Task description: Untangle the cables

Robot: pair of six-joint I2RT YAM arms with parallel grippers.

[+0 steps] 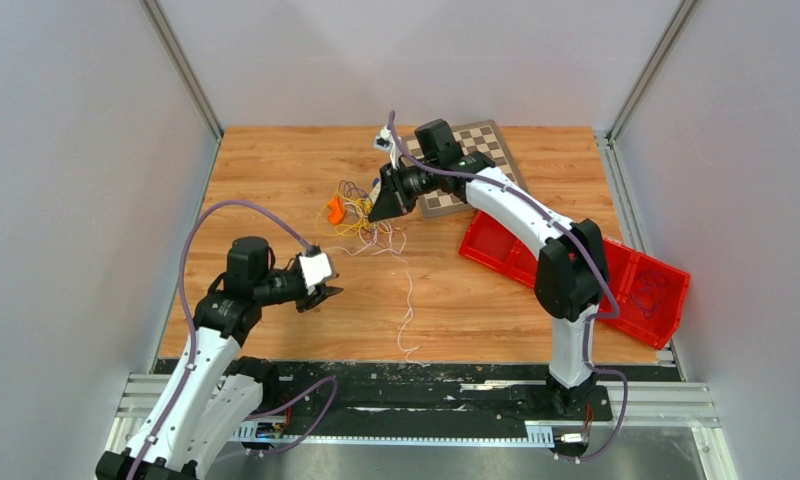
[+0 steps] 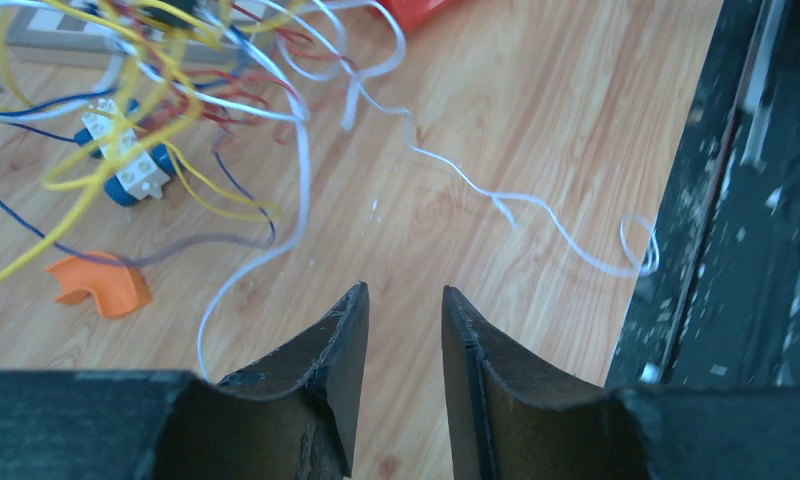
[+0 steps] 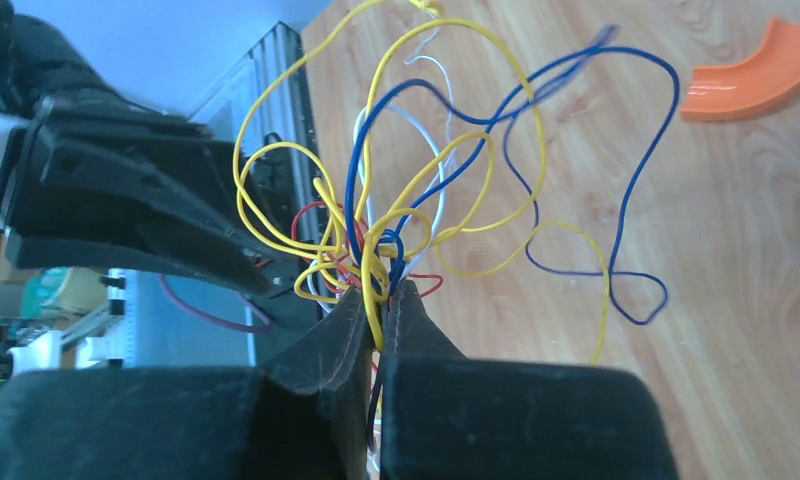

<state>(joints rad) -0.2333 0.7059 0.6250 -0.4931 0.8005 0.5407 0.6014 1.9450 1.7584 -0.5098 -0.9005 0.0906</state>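
Note:
The cables [image 1: 364,228] are a tangle of thin yellow, white, red and blue wires near the middle of the table. My right gripper [image 1: 386,208] is shut on a part of the bunch; in the right wrist view yellow and blue strands [image 3: 446,180] run between its closed tips [image 3: 381,290]. One white wire [image 1: 408,315] trails from the tangle toward the front edge and also shows in the left wrist view [image 2: 516,210]. My left gripper [image 1: 328,293] is open and empty, well above the table and on the near left of the tangle [image 2: 176,90]; its tips [image 2: 404,290] touch no wire.
An orange curved piece [image 1: 335,210] lies at the tangle's left. A white-and-blue connector block [image 2: 131,170] sits among the wires. A checkerboard [image 1: 491,145] lies at the back under the right arm. A red bin [image 1: 646,285] stands at the right. A black strip [image 2: 746,250] borders the front edge.

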